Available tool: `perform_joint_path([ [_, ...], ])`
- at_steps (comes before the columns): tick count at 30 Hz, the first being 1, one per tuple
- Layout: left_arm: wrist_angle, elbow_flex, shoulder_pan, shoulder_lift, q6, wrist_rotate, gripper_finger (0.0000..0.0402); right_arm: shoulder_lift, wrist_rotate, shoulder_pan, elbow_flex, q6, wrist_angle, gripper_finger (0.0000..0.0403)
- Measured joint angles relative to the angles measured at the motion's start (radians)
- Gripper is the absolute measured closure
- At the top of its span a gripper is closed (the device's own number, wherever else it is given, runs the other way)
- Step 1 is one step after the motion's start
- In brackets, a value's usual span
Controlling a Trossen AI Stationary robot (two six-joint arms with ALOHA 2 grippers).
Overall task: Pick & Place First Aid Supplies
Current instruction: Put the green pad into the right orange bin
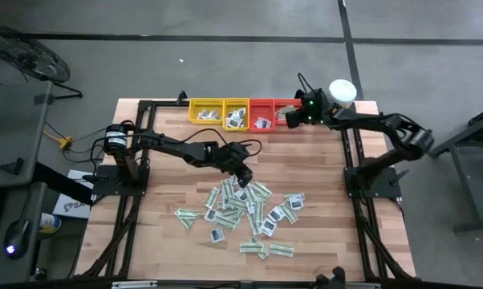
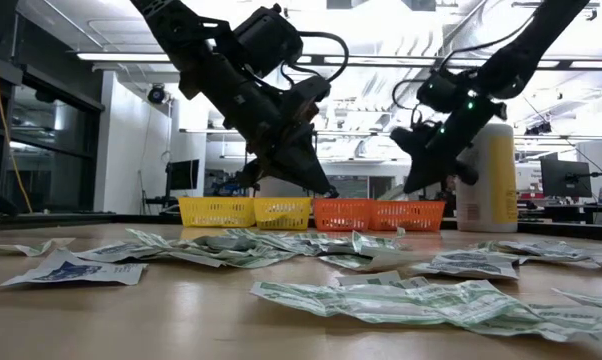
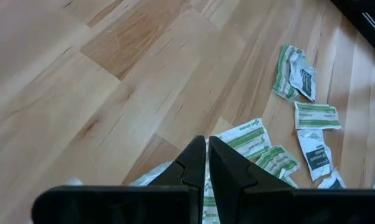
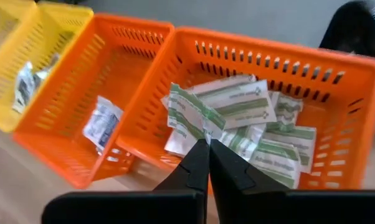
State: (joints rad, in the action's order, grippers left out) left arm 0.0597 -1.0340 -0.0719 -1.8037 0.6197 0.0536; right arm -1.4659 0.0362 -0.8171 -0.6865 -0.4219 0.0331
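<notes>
Many first aid supplies (image 1: 243, 210), flat white-and-green strips and small white squares, lie scattered on the wooden table. My left gripper (image 1: 243, 172) (image 3: 206, 144) hangs a little above the far edge of this pile, shut and empty. My right gripper (image 1: 293, 118) (image 4: 207, 142) is at the far edge, over the rightmost red tray (image 4: 312, 81), shut on a folded white-and-green packet (image 4: 194, 112). That tray holds several strips (image 4: 281, 152). My left gripper holds nothing between its two fingers, which slant down from the table's left. The packets seen just past the fingertips lie on the table. My right gripper pinches the folded packet by its lower edge (image 4: 205, 132), right at the fingertips. The fingers slant down toward the far edge. The packet stands up above the tips, lifted clear, over the red tray's near rim.
Four trays stand in a row at the far edge: two yellow (image 1: 205, 111) (image 1: 236, 112), two red (image 1: 262, 113) (image 1: 285, 111), each with packets inside. A tall white-and-yellow canister (image 1: 342, 90) stands right of them. Bare wood (image 1: 161, 160) lies left of the pile.
</notes>
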Motion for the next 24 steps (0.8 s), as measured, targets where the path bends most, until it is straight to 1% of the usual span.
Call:
perform_joint_path([
  [5,0.000,0.000,0.000,0.000,0.018,-0.008,0.0382,-0.025,0.004,-0.002,0.000,0.004,0.010,0.0372],
  [9,0.000,0.000,0.000,0.000,0.018,-0.008,0.0382,-0.018,0.004,-0.001,0.000,0.040,0.017,0.0331],
  [14,-0.001,0.000,0.000,0.000,0.018,-0.008,0.0382,-0.018,0.018,-0.002,0.000,0.039,0.026,0.0278],
  [18,-0.011,-0.001,0.000,0.000,0.018,-0.009,0.0382,-0.018,0.125,-0.002,0.000,0.034,0.058,0.0252],
  [21,-0.044,-0.002,0.000,0.000,0.019,-0.009,0.0382,-0.018,0.195,0.006,0.000,0.024,0.082,0.0246],
  [24,-0.114,-0.002,0.000,0.001,0.051,-0.004,0.0382,-0.018,0.231,0.024,0.000,0.040,0.099,0.0245],
])
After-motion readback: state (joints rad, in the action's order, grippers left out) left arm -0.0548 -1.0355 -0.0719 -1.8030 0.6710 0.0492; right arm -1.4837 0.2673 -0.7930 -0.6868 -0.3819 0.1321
